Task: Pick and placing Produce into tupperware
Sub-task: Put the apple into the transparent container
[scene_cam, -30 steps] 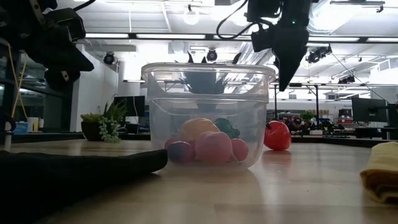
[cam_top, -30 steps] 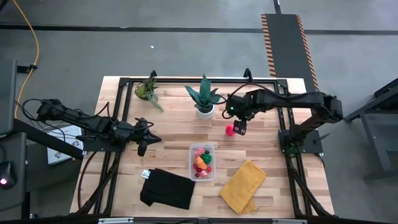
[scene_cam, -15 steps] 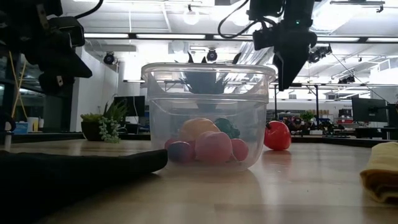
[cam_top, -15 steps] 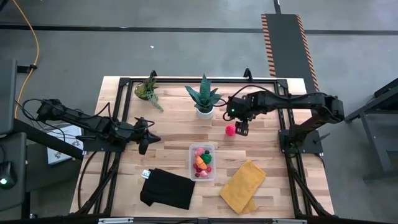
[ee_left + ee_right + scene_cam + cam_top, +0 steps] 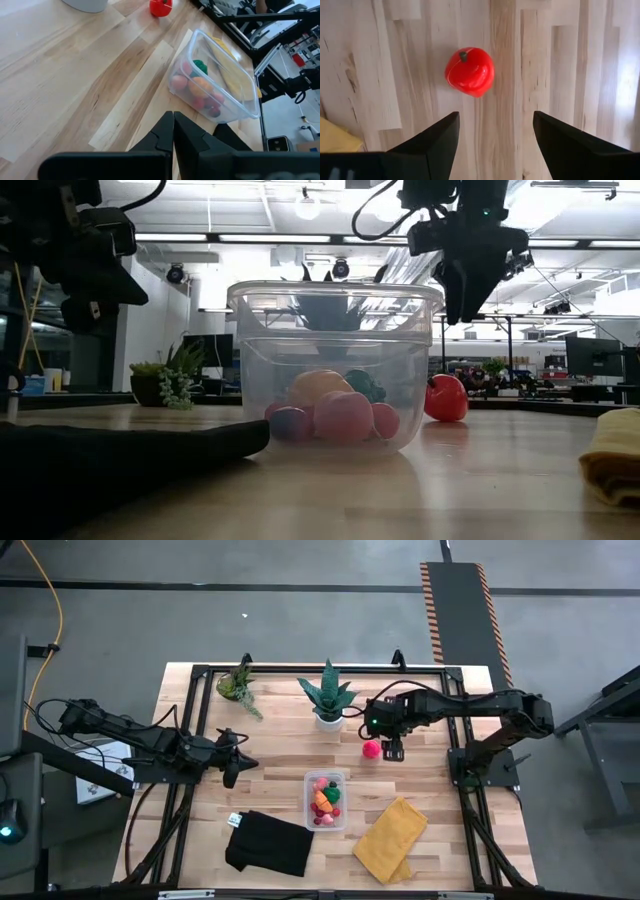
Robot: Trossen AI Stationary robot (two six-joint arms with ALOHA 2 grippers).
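Right end effector [image 5: 393, 751] open (empty) above red pepper [image 5: 371, 749] on worktop [image 5: 280, 760]; next: descend, straddle, grip. Left end effector [image 5: 228, 778] closed, idle.

A small clear tupperware [image 5: 327, 800] with rounded corners stands upright and lidless on the wooden desk [image 5: 280, 755]. Inside it lies a heap of toy produce [image 5: 335, 412]: a pink piece, an orange one, a green one and small red and dark red ones, touching one another. One red pepper [image 5: 469, 71] with a dark stem lies alone on the bare wood, apart from the container.
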